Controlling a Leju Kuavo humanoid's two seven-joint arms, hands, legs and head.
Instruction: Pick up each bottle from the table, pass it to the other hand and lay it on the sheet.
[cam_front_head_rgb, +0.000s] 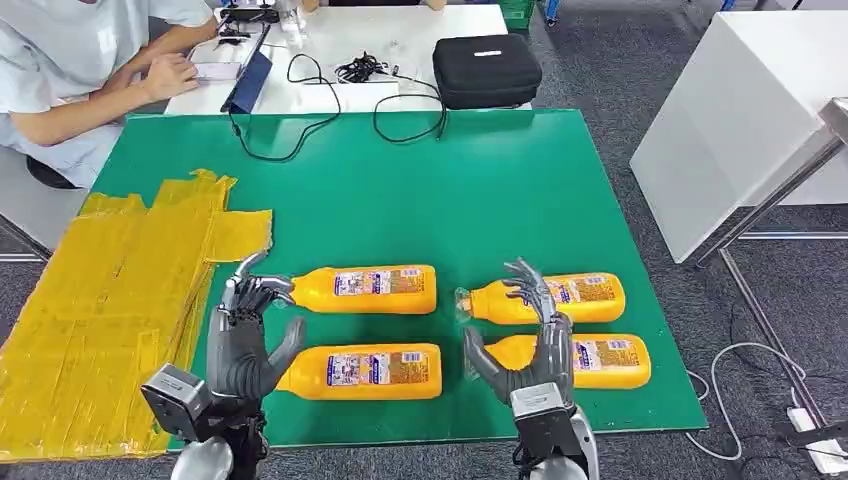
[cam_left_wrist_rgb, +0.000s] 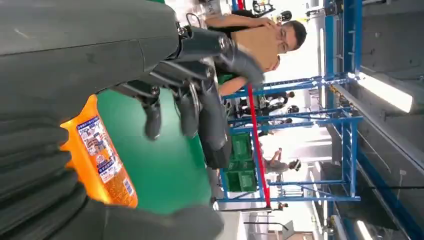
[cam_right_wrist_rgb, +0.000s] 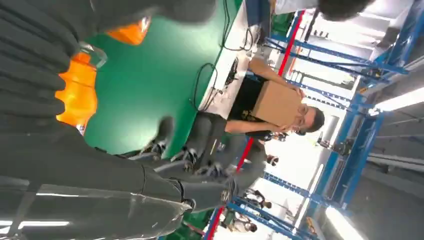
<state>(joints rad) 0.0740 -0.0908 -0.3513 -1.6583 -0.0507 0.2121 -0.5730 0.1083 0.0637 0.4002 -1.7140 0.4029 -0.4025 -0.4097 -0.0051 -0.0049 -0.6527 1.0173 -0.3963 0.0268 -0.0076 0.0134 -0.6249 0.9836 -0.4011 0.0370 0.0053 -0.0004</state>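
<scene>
— Green matting covers the table (cam_front_head_rgb: 420, 200); what lies on it?

— Four orange plastic bottles with printed labels, all on their sides in two pairs. On the robot's left, the far left bottle (cam_front_head_rgb: 368, 289) and the near left bottle (cam_front_head_rgb: 368, 371). On its right, the far right bottle (cam_front_head_rgb: 550, 298) and the near right bottle (cam_front_head_rgb: 590, 361).

— And the yellow crinkled sheet (cam_front_head_rgb: 110, 300)?

— It lies at the left edge of the matting, hanging past the table's side, with no bottle on it.

— How do the hands stand?

— The left hand (cam_front_head_rgb: 245, 340) is raised upright, palm turned inward, fingers apart and holding nothing; it sits just beside the necks of the two left bottles. The right hand (cam_front_head_rgb: 535, 345) is likewise upright, fingers spread and empty, in front of the necks of the two right bottles. Neither touches a bottle.

— Anything beyond the matting?

— A white table (cam_front_head_rgb: 400, 40) abuts the far edge, carrying a black zipped case (cam_front_head_rgb: 487, 68) and black cables (cam_front_head_rgb: 330, 95) that trail onto the green. A seated person in a pale shirt (cam_front_head_rgb: 70, 70) leans on that table's left end.
</scene>
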